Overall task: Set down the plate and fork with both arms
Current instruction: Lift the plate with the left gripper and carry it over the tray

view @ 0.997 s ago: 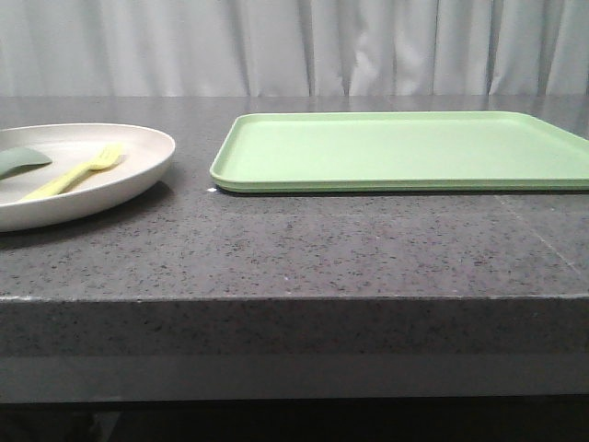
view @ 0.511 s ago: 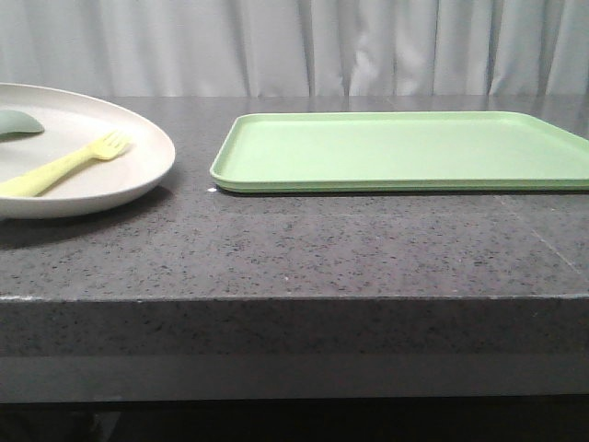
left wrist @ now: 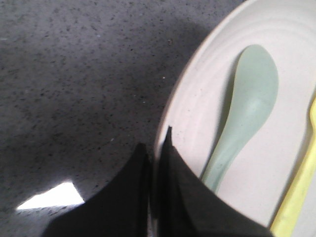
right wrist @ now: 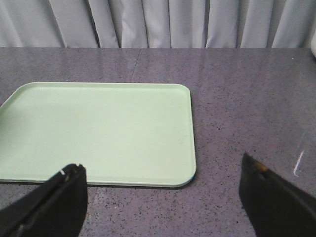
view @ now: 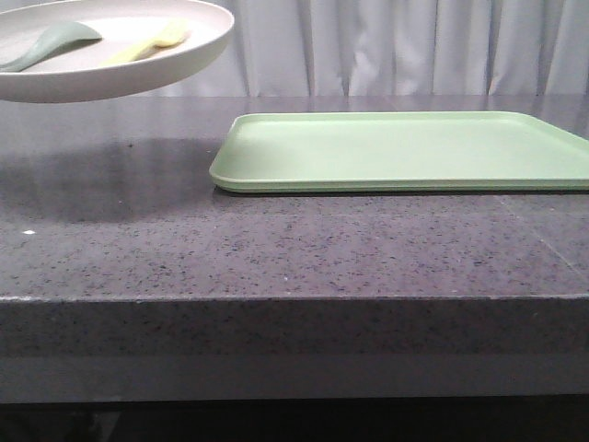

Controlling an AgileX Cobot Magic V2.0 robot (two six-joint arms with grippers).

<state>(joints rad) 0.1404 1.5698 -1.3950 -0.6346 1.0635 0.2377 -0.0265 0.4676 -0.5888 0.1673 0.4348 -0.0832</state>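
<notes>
The cream plate (view: 175, 57) hangs in the air at the upper left of the front view, well above the table. On it lie the pale yellow fork (view: 152, 42) and a grey-green spoon (view: 51, 44). In the left wrist view my left gripper (left wrist: 158, 143) is shut on the plate's rim (left wrist: 170, 116), one finger under it and one on top; the spoon (left wrist: 249, 98) and the fork's handle (left wrist: 301, 187) lie close by. My right gripper (right wrist: 163, 170) is open and empty, above the table near the tray's corner. Neither gripper shows in the front view.
A flat light green tray (view: 405, 147) lies on the dark speckled table, to the right of the plate; it also shows in the right wrist view (right wrist: 98, 131). White curtains hang behind the table. The table's front edge (view: 294, 299) runs across the front view.
The plate, with fork and spoon on it, has risen from the table surface to well above it and shifted slightly right. The tray has not moved.
</notes>
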